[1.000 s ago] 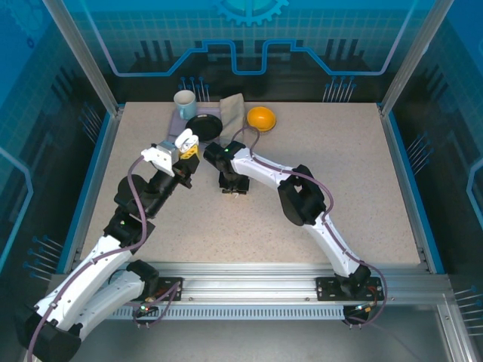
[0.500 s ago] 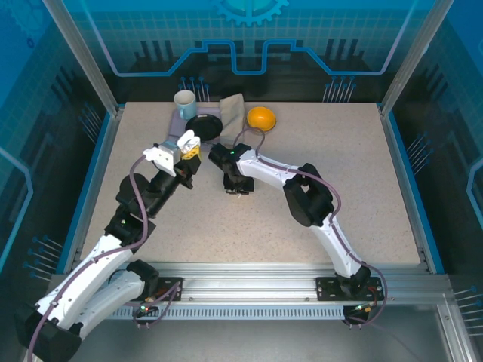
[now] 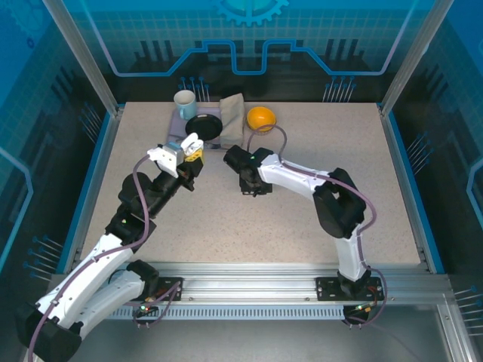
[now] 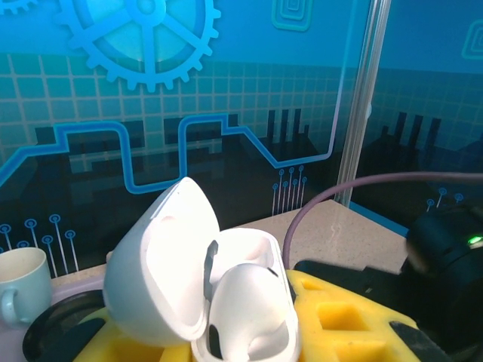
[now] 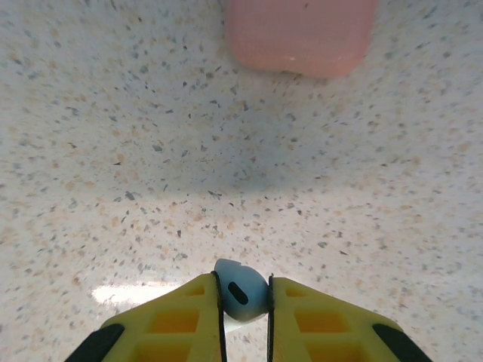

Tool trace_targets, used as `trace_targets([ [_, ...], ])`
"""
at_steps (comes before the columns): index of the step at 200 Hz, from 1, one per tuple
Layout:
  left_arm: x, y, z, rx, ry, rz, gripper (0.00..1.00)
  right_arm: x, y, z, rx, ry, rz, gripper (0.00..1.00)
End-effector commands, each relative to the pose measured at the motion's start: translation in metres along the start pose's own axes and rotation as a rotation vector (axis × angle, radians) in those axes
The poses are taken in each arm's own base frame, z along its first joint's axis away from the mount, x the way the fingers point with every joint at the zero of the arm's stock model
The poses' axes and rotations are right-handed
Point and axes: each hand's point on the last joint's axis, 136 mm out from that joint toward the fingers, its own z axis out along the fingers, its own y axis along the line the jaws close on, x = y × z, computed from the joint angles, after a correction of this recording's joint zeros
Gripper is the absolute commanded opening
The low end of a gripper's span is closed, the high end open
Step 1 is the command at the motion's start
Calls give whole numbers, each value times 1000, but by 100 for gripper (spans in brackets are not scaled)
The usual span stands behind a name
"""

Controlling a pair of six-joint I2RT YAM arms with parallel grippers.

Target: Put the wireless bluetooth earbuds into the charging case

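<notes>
My left gripper [image 3: 190,157] is raised above the table's back left and shut on a white charging case [image 4: 226,302], which sits between the yellow fingers [image 4: 343,317] with its lid swung open to the left. The open sockets face the camera. My right gripper [image 5: 243,303] hovers just over the speckled table and is shut on a small white earbud [image 5: 240,290], whose rounded head with a dark slot pokes out between the yellow pads. From above, the right gripper [image 3: 253,188] is to the right of the left one. A salmon-pink case [image 5: 302,34] lies on the table ahead of it.
Along the back edge stand a pale cup [image 3: 185,100], a black dish [image 3: 204,126], a folded grey cloth [image 3: 234,115] and an orange bowl [image 3: 261,118]. The right arm's dark wrist with a green light [image 4: 453,253] is close to the left gripper's right side.
The right gripper's jaws have closed on the white earbud, and the right arm has shifted to the right. The left gripper with the open case has moved slightly right.
</notes>
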Motion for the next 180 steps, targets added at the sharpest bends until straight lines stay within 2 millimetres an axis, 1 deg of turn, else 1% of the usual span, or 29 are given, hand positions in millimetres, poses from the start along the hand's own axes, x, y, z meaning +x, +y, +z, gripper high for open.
trace_targets([
  [1, -13, -4, -2, 27, -29, -10, 0, -15, -10, -18, -16, -94, 20, 18],
  [15, -12, -4, -1, 31, -24, -15, 0, -15, -12, -23, -27, -108, 23, 19],
  [37, -9, -6, 0, 37, -13, -18, 0, -10, -8, -19, -59, -82, -2, 18],
  [55, -9, -5, 0, 36, -10, -16, 0, 4, 4, -6, -111, -35, -53, 19],
  [85, -9, -6, 0, 38, -5, -11, 0, 29, 31, 8, -253, 35, -196, 18],
  [118, -10, -6, 1, 41, -7, -12, 0, 50, 42, 22, -323, 107, -371, 18],
  [145, -10, -7, 3, 45, -9, -16, 0, 63, 40, 38, -312, 179, -473, 18],
  [165, -11, -7, 2, 44, -11, -15, 0, 64, 35, 47, -286, 208, -483, 20],
  [172, -13, -7, 2, 45, -15, -13, 0, 64, 34, 48, -280, 216, -476, 22],
  [180, -13, -7, 2, 45, -15, -12, 0, 63, 33, 48, -276, 215, -461, 28],
])
